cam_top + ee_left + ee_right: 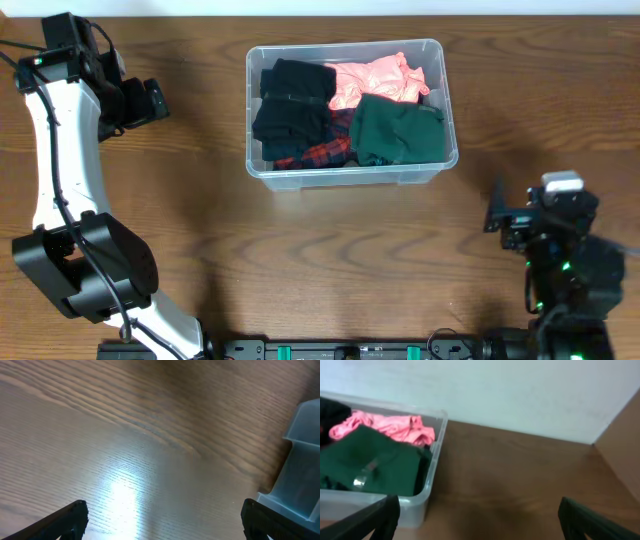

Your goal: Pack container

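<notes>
Probably light, stiff and slick, the container (350, 178) of clothes (398, 130) by the counter's (300, 250) far edge is best gripped at its thick rim; left gripper (162, 520) and right gripper (480, 522) both hang with jaws spread, empty.

The left arm (75, 170), by the brown wooden counter's (200, 250) left edge, is a white link between black joints, with a thin black cable (52, 150). The right arm (565, 260), at the near right corner, is black with a pale grey cap (562, 182). The left pincer (162, 517) and right pincer (480, 520) are black.
</notes>
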Tool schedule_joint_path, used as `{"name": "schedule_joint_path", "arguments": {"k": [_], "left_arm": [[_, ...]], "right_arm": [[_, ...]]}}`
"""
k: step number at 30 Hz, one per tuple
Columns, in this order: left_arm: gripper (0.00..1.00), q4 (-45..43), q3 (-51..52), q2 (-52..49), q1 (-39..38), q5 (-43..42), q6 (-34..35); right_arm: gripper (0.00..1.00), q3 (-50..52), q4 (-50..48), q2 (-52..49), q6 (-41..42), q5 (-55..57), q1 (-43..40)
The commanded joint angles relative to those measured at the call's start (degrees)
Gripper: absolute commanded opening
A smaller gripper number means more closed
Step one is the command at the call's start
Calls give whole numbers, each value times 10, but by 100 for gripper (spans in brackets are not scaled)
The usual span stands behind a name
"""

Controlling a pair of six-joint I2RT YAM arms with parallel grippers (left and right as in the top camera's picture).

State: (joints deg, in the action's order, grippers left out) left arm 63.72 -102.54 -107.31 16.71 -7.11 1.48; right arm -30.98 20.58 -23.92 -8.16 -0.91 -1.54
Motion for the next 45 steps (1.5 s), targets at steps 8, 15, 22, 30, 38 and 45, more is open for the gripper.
{"name": "schedule_joint_path", "arguments": {"k": [8,15,22,30,38,45], "left_arm": [[98,1,3,0,1,2,-1],[98,1,3,0,1,2,-1],[98,1,3,0,1,2,-1],[98,1,3,0,1,2,-1],[98,1,3,0,1,2,-1],[98,1,3,0,1,2,-1]], "right_arm": [[99,222,-159,109,0,-11,-7],[99,275,-160,155,4,-11,-8],[99,301,-160,179,4,-11,-8],[99,306,-163,204,4,-8,-8],[99,306,-165,236,4,-9,-8],[99,306,-165,236,4,-9,-8]]}}
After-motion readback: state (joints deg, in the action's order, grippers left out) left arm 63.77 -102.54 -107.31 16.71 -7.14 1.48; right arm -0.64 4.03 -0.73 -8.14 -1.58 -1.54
